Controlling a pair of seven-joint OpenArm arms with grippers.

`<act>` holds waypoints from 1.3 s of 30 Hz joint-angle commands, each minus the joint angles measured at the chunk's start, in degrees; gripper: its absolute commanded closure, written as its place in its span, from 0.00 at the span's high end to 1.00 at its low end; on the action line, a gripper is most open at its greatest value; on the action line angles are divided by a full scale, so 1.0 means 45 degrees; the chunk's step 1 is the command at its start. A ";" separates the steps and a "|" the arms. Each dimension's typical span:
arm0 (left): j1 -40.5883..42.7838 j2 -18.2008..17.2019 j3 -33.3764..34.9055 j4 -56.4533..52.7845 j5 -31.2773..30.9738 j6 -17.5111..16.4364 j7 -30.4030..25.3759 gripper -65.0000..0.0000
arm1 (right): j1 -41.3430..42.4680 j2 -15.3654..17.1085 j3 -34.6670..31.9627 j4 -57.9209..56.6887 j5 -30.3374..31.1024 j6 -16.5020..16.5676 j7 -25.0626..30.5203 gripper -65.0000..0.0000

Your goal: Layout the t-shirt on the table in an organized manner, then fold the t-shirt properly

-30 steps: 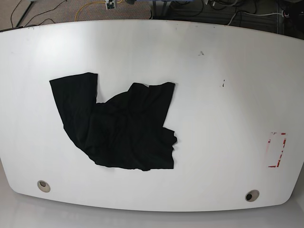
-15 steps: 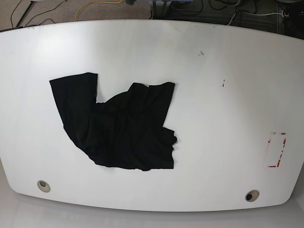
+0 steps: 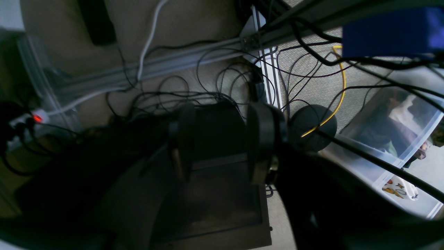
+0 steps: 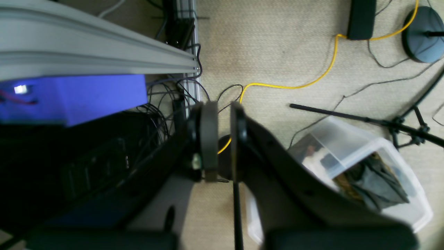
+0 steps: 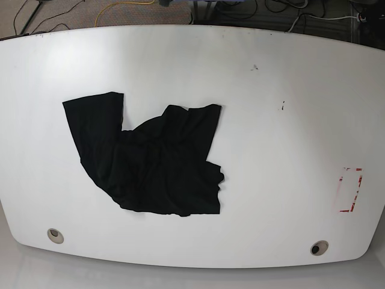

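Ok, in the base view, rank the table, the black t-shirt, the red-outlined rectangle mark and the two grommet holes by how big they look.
1. table
2. black t-shirt
3. red-outlined rectangle mark
4. The two grommet holes, left grommet hole and right grommet hole, look alike, so no ranking between them.

We saw beige carpet (image 4: 277, 52) under both wrist cams, w/ a yellow cable (image 4: 295, 86) snaking across it & black cables (image 3: 215, 80) tangled by an aluminium frame rail (image 3: 173, 64). A clear plastic bin (image 4: 350, 149) held dark items. A round black stand base (image 4: 425, 33) sat nr the cable; a blue box (image 4: 73, 95) on the rail.
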 commanded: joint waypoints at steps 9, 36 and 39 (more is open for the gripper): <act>0.1993 -0.0024 -0.1366 0.2740 -0.0068 -0.0110 -0.0110 0.35 | -0.2189 0.0007 0.0013 0.3569 0.0085 0.0040 0.0146 0.09; 0.2775 -0.0024 -0.3007 0.7233 -0.2764 -0.0110 -0.0090 0.35 | -0.1916 0.0027 0.0032 0.6988 0.0046 0.0040 0.0244 0.09; 0.2091 -0.0004 -0.2812 0.7233 -0.2725 -0.0110 -0.0090 0.35 | -0.1369 0.0027 0.0032 0.6988 0.0046 0.0040 0.0244 0.09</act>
